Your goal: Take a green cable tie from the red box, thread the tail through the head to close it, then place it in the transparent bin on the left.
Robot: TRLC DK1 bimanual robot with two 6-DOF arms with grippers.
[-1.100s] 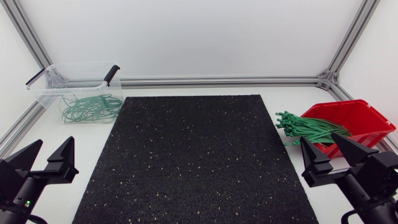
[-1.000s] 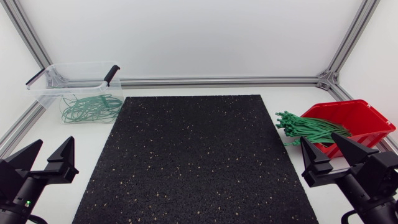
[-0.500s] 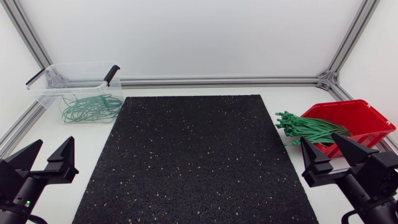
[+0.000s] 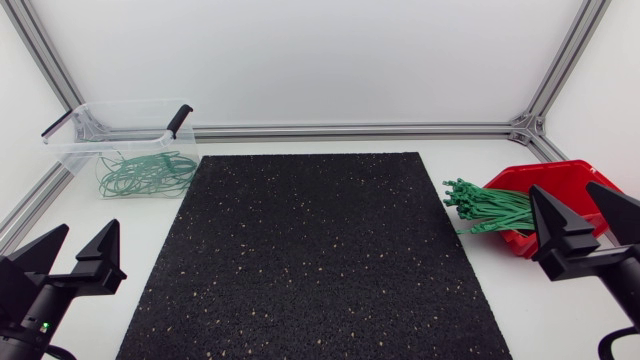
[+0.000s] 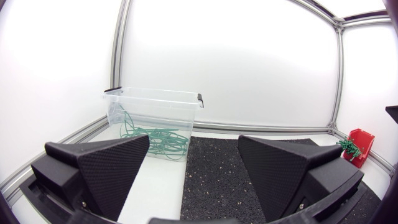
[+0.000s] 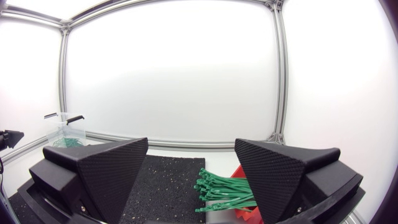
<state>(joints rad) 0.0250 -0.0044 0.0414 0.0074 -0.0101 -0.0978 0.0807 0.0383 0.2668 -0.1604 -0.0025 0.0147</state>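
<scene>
At the far left, a see-through plastic bin (image 4: 118, 132) with thin walls sits on the white worktop (image 4: 140, 225). Looped green ties (image 4: 146, 172) lie curled inside it. In front of it, the left gripper (image 4: 87, 230) has its two black wedge fingers wide apart, with nothing between them. A rough, speckled black mat (image 4: 315, 250) fills the middle. To its right, a bunch of straight green cable ties (image 4: 495, 208) lies over the rim of the shiny red box (image 4: 545, 175), their knobby heads pointing left at the mat. The right gripper (image 4: 566, 195) is by the box, wide open and holding nothing.
</scene>
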